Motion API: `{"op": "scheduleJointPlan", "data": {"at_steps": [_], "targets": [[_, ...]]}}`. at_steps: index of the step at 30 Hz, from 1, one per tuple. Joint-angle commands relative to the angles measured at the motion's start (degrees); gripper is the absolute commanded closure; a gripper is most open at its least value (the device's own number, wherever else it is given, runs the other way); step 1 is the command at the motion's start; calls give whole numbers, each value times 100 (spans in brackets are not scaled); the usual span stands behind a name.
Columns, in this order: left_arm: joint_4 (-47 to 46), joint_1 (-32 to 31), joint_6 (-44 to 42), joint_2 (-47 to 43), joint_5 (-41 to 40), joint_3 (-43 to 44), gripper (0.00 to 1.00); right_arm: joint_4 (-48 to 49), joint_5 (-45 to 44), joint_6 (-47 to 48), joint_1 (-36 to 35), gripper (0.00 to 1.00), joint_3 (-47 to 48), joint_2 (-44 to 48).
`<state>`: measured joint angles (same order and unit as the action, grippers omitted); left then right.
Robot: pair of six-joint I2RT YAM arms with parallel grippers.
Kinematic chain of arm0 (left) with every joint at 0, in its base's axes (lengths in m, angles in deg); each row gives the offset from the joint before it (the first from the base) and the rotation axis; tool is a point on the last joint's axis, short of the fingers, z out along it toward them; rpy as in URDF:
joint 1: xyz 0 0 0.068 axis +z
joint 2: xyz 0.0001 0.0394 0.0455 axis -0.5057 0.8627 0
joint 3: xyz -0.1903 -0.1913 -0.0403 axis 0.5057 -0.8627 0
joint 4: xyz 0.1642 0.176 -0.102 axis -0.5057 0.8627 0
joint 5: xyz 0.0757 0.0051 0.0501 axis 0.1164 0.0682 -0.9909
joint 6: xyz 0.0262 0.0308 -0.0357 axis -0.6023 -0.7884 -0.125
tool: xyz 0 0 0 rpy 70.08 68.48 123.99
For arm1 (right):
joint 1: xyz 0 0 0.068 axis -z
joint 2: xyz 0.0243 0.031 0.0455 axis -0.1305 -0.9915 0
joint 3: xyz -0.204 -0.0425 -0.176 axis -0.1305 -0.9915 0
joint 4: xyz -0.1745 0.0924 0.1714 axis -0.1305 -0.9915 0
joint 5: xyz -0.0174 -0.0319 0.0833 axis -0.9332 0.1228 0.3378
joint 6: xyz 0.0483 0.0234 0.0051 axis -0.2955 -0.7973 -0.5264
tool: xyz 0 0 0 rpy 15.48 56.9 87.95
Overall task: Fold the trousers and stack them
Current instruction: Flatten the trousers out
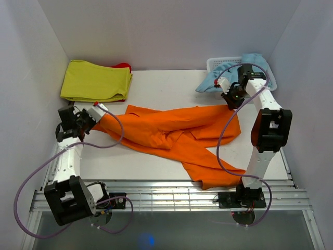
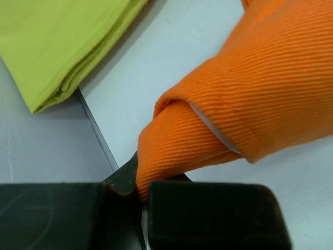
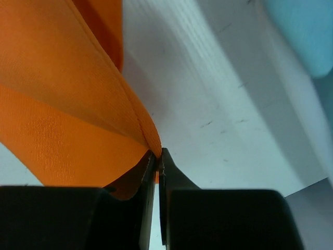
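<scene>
Top external view, Ana: where do the trousers point(image 1: 177, 135) lie?

Stretched across the desk point(image 1: 156, 86) between the two grippers, Ben; one leg end reaches the left gripper point(image 1: 97, 119); an upper corner reaches the right gripper point(image 1: 229, 104); the other leg trails away from both, toward the arm bases, its end at the desk's near edge.

And the left gripper's hold?

Clenched on the trousers; in the left wrist view its jaws pinch a folded hem end, the cloth bulging just ahead of them; a folded yellow-green cloth point(image 1: 96, 80) lies ahead and to its left, apart from the orange fabric, with bare desk between.

The right one?

Also clamped on the trousers; the right wrist view shows an orange edge nipped between the closed jaws, with fabric spreading ahead and to their left; a light blue garment point(image 1: 229, 78) sits ahead to the right, near the gripper; whether they touch I cannot tell; from above it spills out of a white basket point(image 1: 221, 62) just beyond that gripper.
</scene>
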<state>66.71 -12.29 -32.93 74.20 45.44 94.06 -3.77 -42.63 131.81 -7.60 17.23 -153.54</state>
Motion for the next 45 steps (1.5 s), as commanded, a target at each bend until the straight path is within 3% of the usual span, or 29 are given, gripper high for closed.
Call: {"op": "scheduleJointPlan", "data": {"at_steps": [1, 2, 3, 4, 6, 7, 9, 11, 13, 16, 18, 26, 32, 33, 35, 36, 37, 38, 39, 45], "targets": [[-1079, 90, -1409, -607, -816, -1036, 100, 526, -728, -129, -359, 92, 433, -340], [-923, 90, -1628, -704, -869, -1135, 100, 657, -800, -365, -446, 92, 503, -428], [-730, 90, -1717, -687, -948, -1188, 100, 554, -800, -489, -473, 79, 626, -516], [-328, 90, -1753, -644, -975, -1163, 100, 371, -687, -595, -500, 73, 810, -656], [-201, 90, -1413, -417, -1054, -1058, 100, -338, -432, -728, -483, 49, 1337, -641], [156, 90, -1002, 55, -1211, -587, 100, -709, 47, -127, -308, 23, 939, 143], [316, 98, -709, 444, -1221, -260, 100, -870, 210, 314, -254, 20, 656, 763], [510, 90, -236, 1023, -1178, 101, 100, -1437, 193, 826, -289, 20, -205, 1543], [651, 90, 91, 1411, -1107, 644, 100, -1810, 114, 1108, -385, 22, -803, 1924], [1011, 90, 618, 2106, -1020, 1270, 100, -1802, -202, 1564, -631, 26, -2655, 3038], [1117, 90, 820, 2457, -1019, 1447, 100, -1776, -107, 1795, -745, 27, -3642, 3147], [1232, 90, 927, 2819, -1125, 1720, 100, -1776, 640, 1505, -851, 29, -4628, 2348], [1241, 90, 1033, 2907, -1063, 1747, 100, -969, 2, 1452, -939, 28, -5305, 2383], [1232, 90, 1067, 2925, -1072, 1747, 100, -854, -122, 1452, -948, 30, -5393, 2392], [1223, 90, 1111, 2978, -1107, 1764, 100, -469, -517, 1461, -939, 46, -5656, 2444], [1223, 98, 1129, 2987, -1098, 1773, 100, -336, -641, 1443, -931, 57, -5675, 2462], [1232, 107, 1155, 3004, -1081, 1825, 100, -213, -755, 1426, -904, 79, -5666, 2532], [1241, 133, 1173, 3013, -1055, 1878, 100, -116, -835, 1373, -869, 88, -5414, 2559], [1345, 142, 1182, 3048, -993, 2018, 100, -10, -949, 1329, -756, 92, -5185, 2594], [2187, 213, 989, 3267, -826, 2817, 100, -62, -1458, 1319, -281, 92, -2473, 2568]]}}
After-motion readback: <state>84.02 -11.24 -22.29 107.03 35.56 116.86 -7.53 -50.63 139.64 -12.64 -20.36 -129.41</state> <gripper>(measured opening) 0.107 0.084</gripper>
